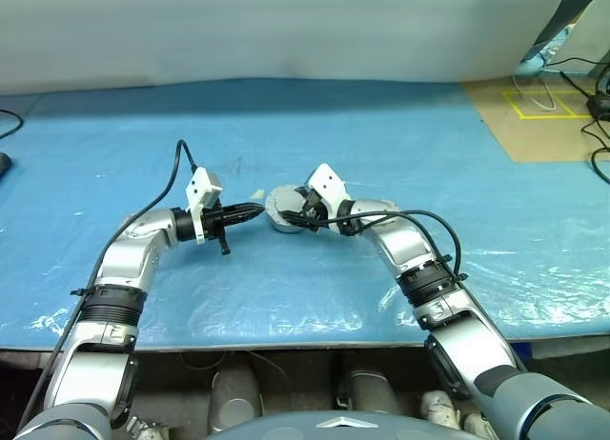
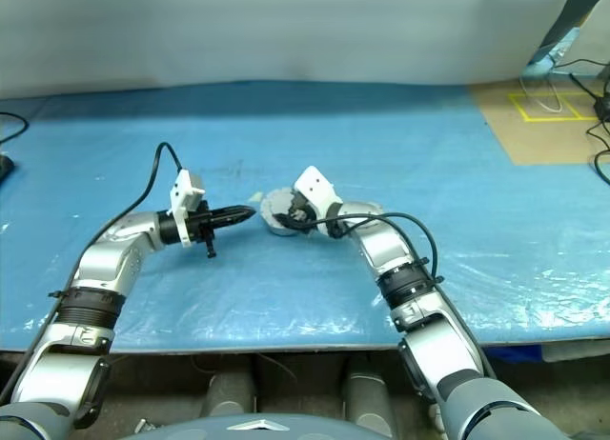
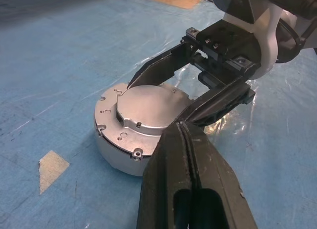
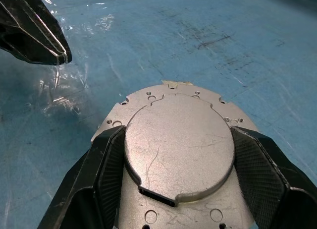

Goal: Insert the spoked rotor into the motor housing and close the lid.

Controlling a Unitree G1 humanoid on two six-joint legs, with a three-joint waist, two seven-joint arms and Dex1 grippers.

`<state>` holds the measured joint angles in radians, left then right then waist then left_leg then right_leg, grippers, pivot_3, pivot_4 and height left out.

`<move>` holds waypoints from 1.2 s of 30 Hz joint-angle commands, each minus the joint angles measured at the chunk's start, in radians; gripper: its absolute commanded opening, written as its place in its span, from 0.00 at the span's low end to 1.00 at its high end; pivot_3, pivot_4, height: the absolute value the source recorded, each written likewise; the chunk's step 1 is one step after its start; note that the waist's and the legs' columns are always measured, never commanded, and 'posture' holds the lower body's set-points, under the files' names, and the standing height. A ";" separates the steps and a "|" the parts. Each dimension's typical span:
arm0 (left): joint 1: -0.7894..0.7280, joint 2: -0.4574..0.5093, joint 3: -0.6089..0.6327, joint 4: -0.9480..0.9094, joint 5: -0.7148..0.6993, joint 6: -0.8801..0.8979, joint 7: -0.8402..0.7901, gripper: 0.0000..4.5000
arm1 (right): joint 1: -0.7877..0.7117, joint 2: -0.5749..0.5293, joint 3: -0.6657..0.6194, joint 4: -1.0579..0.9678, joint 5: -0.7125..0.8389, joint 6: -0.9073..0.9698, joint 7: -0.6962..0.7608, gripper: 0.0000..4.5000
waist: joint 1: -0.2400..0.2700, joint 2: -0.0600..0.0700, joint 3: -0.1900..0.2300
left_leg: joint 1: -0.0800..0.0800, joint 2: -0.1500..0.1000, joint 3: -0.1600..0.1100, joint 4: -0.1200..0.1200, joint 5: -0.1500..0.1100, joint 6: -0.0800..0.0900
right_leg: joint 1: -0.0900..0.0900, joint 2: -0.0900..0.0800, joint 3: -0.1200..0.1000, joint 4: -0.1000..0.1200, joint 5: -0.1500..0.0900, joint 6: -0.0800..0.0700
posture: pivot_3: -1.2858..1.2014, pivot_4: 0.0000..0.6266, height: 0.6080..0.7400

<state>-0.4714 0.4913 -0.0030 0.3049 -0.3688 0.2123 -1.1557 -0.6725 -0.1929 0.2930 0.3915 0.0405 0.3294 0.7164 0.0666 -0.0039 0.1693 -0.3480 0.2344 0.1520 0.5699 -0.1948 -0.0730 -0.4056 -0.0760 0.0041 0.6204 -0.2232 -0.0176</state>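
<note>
The motor housing point(image 3: 111, 152), a short silver-grey cup, stands on the blue table point(image 1: 305, 135) between my two arms. On top of it lies the lid point(image 4: 178, 159), smooth grey face up. My right gripper point(image 4: 178, 135) reaches over the housing from the right, its two black fingers point(image 4: 106, 164) pressed against opposite edges of the lid's raised disc. My left gripper point(image 3: 181, 124) is shut with nothing in it, its tip just left of the housing and close to the right gripper's near finger. The spoked rotor is hidden.
A crinkled clear plastic sheet covers the blue table. A small pale scrap of tape point(image 3: 52, 164) lies beside the housing. A brown board with yellow tape point(image 1: 538, 111) and cables lie at the back right. The table's front edge point(image 1: 286, 343) runs just before my arms.
</note>
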 commanded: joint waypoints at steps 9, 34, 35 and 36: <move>-0.029 -0.007 -0.001 0.005 0.008 -0.028 0.000 0.00 | -0.004 0.012 0.035 0.161 -0.052 0.204 -0.021 0.66 | -0.002 0.001 -0.003 | 0.001 0.000 0.000 -0.005 0.000 0.000 | 0.000 0.001 0.000 -0.003 0.000 -0.001 | 0.52 0.24 1.00; -0.152 -0.111 -0.107 0.201 0.158 -0.210 -0.008 0.00 | 0.172 -0.181 0.090 -0.195 -0.028 0.204 0.176 0.66 | 0.009 0.003 -0.007 | -0.002 -0.005 0.000 -0.019 -0.001 -0.002 | 0.000 -0.001 -0.002 -0.015 -0.005 0.004 | 0.52 0.24 1.00; -0.151 -0.111 -0.112 0.195 0.157 -0.202 -0.018 0.00 | 0.171 -0.177 0.086 -0.191 -0.028 0.203 0.169 0.66 | 0.010 0.003 -0.007 | -0.002 -0.005 0.000 -0.019 -0.001 -0.002 | 0.000 -0.002 -0.002 -0.015 -0.005 0.003 | 0.52 0.24 1.00; -0.153 -0.112 -0.121 0.206 0.170 -0.209 -0.019 0.00 | 0.169 -0.170 0.081 -0.185 -0.027 0.207 0.159 0.66 | 0.010 0.003 -0.007 | -0.002 -0.006 0.000 -0.019 -0.001 -0.002 | 0.000 -0.002 -0.002 -0.015 -0.005 0.003 | 0.52 0.24 1.00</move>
<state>-0.6109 0.3787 -0.1162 0.5347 -0.2001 0.0177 -1.1605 -0.5677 -0.3475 0.3229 0.1298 0.0460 0.4584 0.8750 0.0761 -0.0009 0.1620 -0.3501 0.2288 0.1516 0.5510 -0.1953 -0.0748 -0.4052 -0.0783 0.0018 0.6055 -0.2286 -0.0142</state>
